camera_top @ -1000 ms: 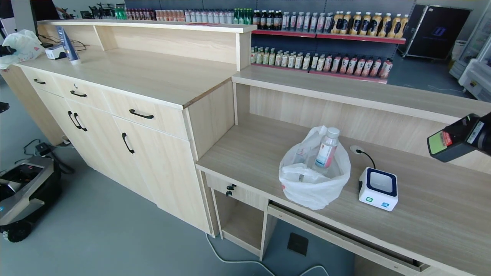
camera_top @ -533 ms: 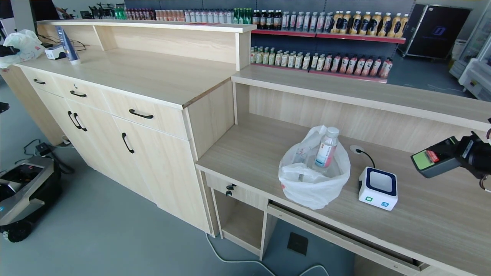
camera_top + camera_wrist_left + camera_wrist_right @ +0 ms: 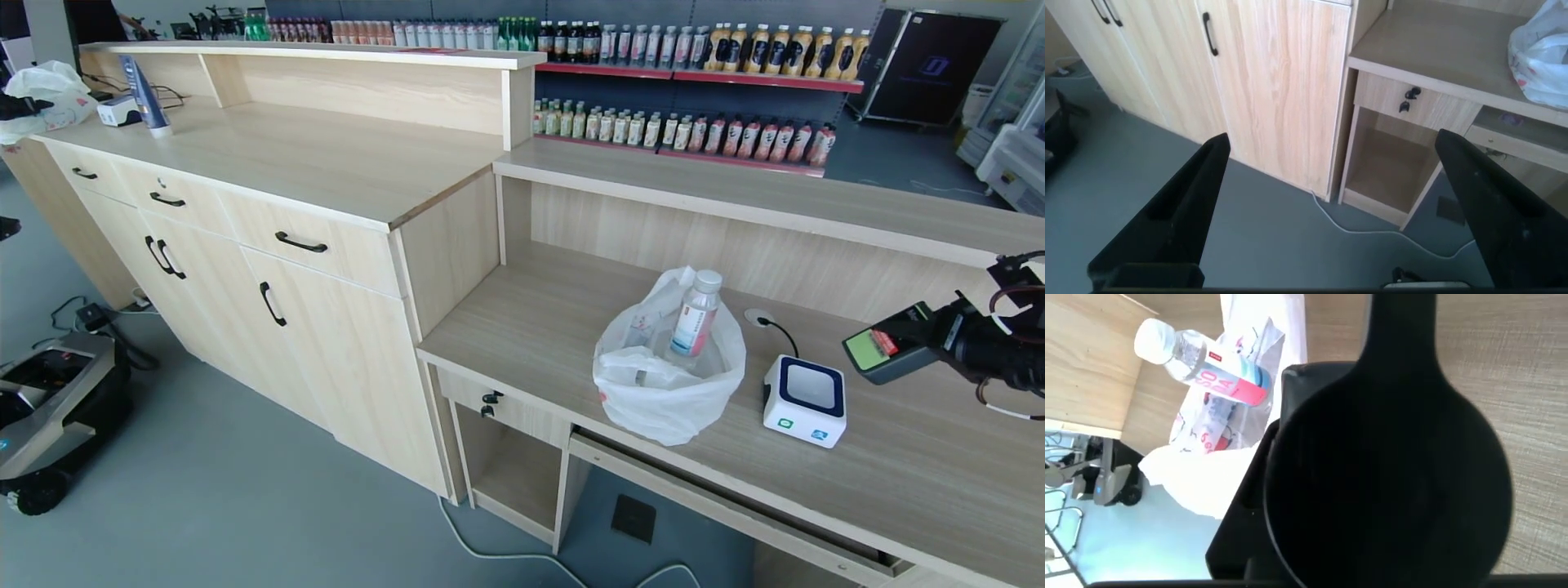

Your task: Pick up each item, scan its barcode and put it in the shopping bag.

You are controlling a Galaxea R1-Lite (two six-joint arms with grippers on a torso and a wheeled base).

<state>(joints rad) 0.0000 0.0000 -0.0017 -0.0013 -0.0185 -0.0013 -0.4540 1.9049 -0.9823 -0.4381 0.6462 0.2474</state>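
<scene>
A white plastic shopping bag (image 3: 653,404) sits open on a pale wooden counter (image 3: 939,474). A clear bottle (image 3: 695,320) stands upright inside it. Just beside the bag, at its 3 o'clock, is a small white barcode scanner (image 3: 805,400). The right tool (image 3: 947,341) pinches a dark box (image 3: 890,353) with a green end, held in the air at the scanner's 2 o'clock. The left tool (image 3: 1331,139) hangs over the grey floor (image 3: 1249,237), fingers spread, holding nothing.
</scene>
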